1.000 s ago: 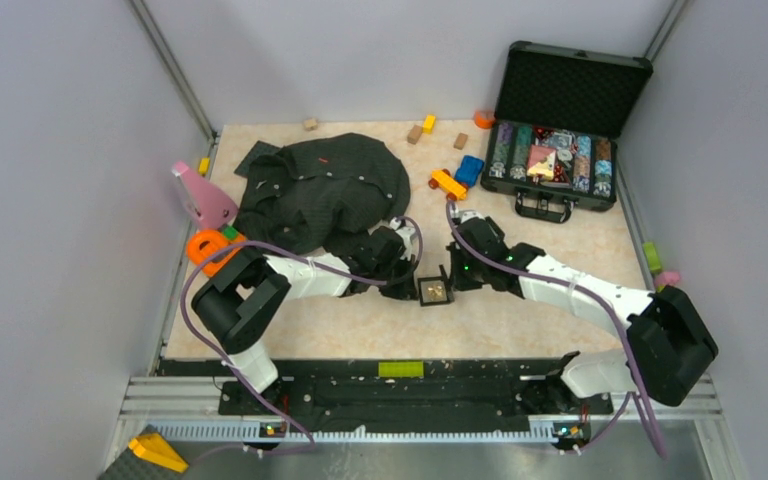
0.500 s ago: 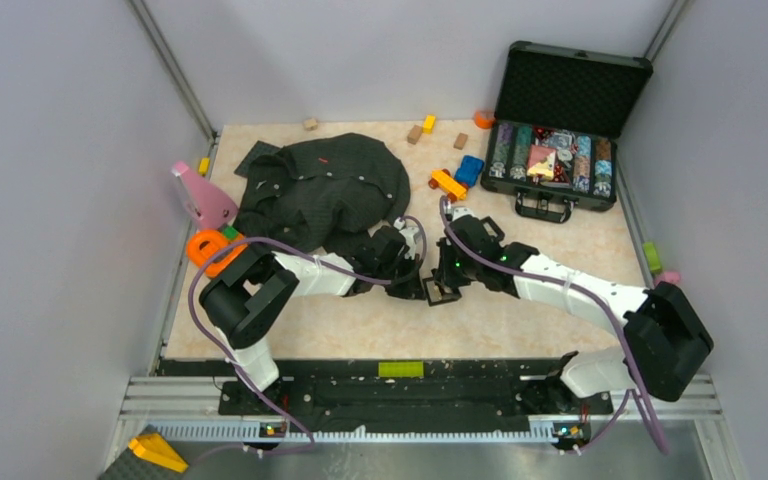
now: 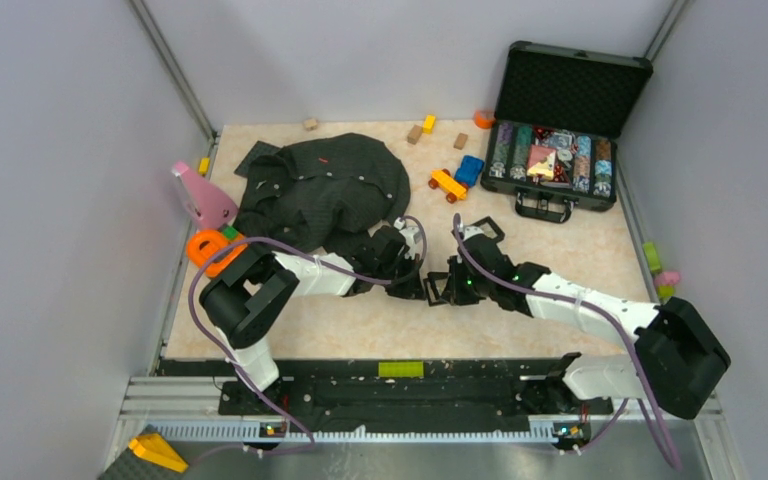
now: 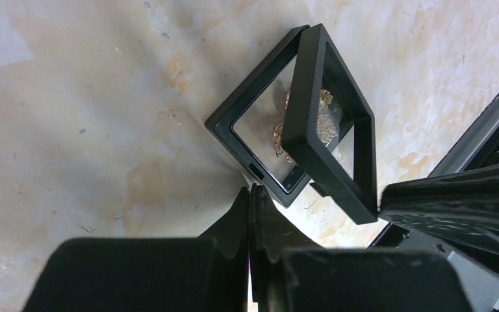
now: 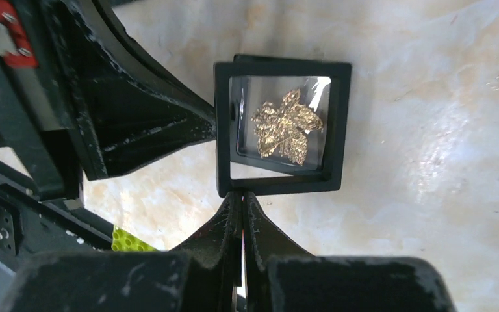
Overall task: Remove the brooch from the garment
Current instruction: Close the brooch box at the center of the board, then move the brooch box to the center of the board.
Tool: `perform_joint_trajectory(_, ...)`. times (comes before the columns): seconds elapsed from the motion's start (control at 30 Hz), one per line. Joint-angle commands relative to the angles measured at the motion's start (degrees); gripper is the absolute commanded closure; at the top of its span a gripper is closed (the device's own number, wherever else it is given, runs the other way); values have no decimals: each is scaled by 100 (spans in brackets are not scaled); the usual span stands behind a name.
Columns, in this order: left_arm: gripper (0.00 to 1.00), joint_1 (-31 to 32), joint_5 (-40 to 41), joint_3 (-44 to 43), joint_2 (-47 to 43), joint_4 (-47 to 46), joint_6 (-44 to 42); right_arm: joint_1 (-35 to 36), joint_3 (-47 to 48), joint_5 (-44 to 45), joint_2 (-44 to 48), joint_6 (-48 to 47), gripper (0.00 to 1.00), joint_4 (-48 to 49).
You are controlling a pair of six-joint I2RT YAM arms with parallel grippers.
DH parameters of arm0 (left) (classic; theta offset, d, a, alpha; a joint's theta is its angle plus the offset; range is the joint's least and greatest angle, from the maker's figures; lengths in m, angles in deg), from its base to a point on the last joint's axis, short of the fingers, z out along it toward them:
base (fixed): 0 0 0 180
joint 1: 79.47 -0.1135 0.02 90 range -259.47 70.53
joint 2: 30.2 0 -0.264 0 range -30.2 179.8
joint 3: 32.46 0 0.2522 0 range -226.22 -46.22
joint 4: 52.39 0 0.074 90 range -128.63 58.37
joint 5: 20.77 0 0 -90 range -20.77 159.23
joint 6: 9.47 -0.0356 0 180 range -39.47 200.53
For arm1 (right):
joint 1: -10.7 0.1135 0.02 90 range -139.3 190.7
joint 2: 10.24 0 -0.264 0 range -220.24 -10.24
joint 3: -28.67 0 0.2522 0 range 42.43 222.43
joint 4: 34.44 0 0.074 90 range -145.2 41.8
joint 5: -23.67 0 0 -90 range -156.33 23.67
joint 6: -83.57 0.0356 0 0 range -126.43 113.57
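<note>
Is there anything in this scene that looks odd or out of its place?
Yes. The gold leaf brooch is not on the garment; it lies inside a black frame box on the table. The box's upper half stands tilted, half open, not flat on its base.

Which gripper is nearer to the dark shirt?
Left. The left gripper is between the shirt and the black frame; the right gripper is beyond the frame.
</note>
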Motion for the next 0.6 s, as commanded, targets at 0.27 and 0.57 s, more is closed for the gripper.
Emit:
perform_joint_trajectory(0.27, 100, 1, 60, 71, 69, 34, 12, -28, 45, -291, -165, 161, 100, 562)
perform_joint_trajectory(0.57, 100, 14, -18, 132, 223, -433, 342, -364, 226, 135, 890, -31, 98, -172)
